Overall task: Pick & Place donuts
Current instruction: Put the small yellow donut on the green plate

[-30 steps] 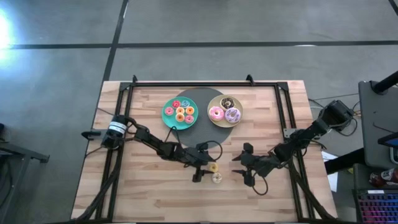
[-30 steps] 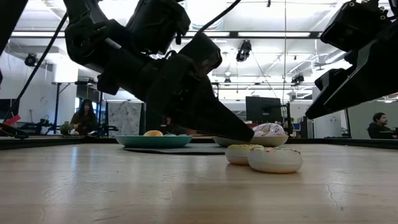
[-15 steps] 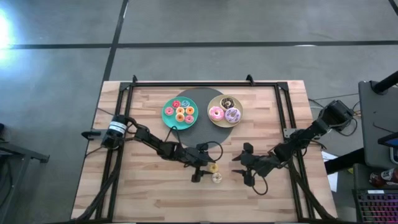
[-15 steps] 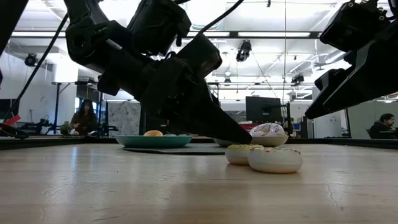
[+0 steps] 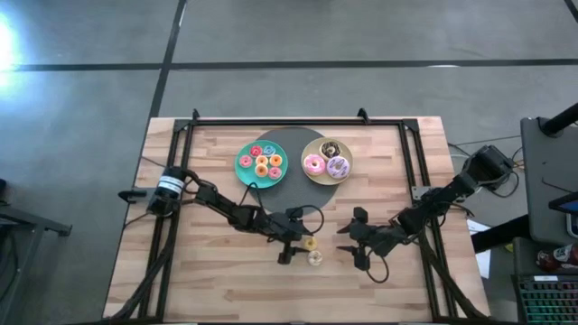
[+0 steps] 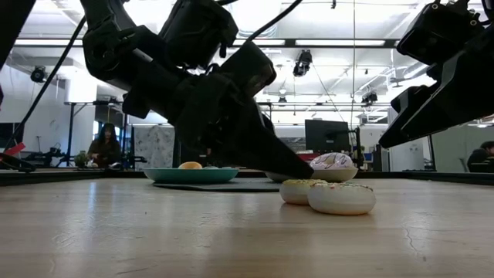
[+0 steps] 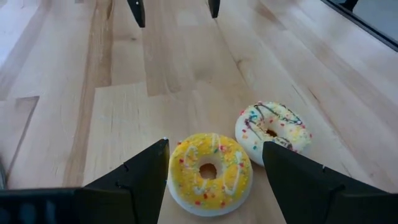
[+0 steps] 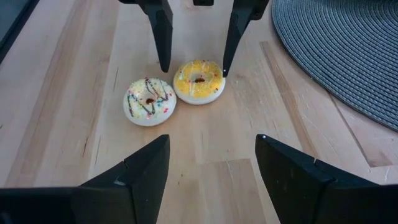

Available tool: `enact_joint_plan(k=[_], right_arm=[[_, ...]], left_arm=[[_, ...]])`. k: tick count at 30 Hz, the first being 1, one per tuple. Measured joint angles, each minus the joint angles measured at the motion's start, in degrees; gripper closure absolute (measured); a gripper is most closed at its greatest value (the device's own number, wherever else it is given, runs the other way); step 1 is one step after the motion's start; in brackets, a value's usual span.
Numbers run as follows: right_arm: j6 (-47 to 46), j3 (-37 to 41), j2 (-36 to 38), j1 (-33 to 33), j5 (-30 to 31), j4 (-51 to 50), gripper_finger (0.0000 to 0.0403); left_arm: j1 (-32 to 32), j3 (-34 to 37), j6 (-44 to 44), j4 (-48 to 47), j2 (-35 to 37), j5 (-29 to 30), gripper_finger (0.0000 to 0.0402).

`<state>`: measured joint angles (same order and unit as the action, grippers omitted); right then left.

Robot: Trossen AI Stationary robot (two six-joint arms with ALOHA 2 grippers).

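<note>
A yellow sprinkled donut [image 7: 209, 173] lies flat on the wooden table, and a white donut with dark drizzle [image 7: 272, 129] lies flat beside it, toward the near edge. My left gripper [image 7: 214, 144] is open, with one finger on each side of the yellow donut [image 5: 310, 243]. My right gripper [image 8: 212, 138] is open and hangs above the table to the right of both donuts, holding nothing. In the low view the white donut [image 6: 342, 198] lies in front of the yellow one [image 6: 297, 191]. My left gripper comes at the yellow donut slanting down from the table's left, its fingers beside the donut's far and near rims. One finger [image 7: 152, 174] stands right at the rim [image 7: 173, 177]. I cannot tell whether it touches. The donut lies flat on the table.
On a dark round mat [image 5: 293, 188] at the table's far middle stand a teal plate [image 5: 240, 164] with several tiny donuts and a beige plate [image 5: 327, 181] with three larger ones. A black frame [image 5: 271, 121] runs along the table's far and side edges.
</note>
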<state>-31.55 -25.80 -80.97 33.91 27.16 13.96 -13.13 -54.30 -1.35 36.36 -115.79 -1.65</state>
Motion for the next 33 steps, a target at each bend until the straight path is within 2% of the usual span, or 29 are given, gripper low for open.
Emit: enact_joint_plan(k=[7, 21, 28, 33], right_arm=[[-0.1, 0.0, 0.0, 0.0, 0.0, 0.1, 0.0175], [-0.6, 0.0, 0.0, 0.0, 0.0, 0.1, 0.0175], [-1.1, 0.0, 0.0, 0.0, 0.0, 0.2, 0.0176], [-1.5, 0.0, 0.0, 0.1, -0.1, -0.1, 0.0177]], left_arm=[[0.4, 0.0, 0.2, -2.9, 0.0, -0.1, 0.0168], [0.4, -0.3, -0.2, -2.9, -0.1, 0.4, 0.0168], [0.3, -2.9, -0.4, -1.9, -3.8, 0.1, 0.0168], [0.3, -3.1, -0.2, -1.9, -3.8, 0.0, 0.0168]])
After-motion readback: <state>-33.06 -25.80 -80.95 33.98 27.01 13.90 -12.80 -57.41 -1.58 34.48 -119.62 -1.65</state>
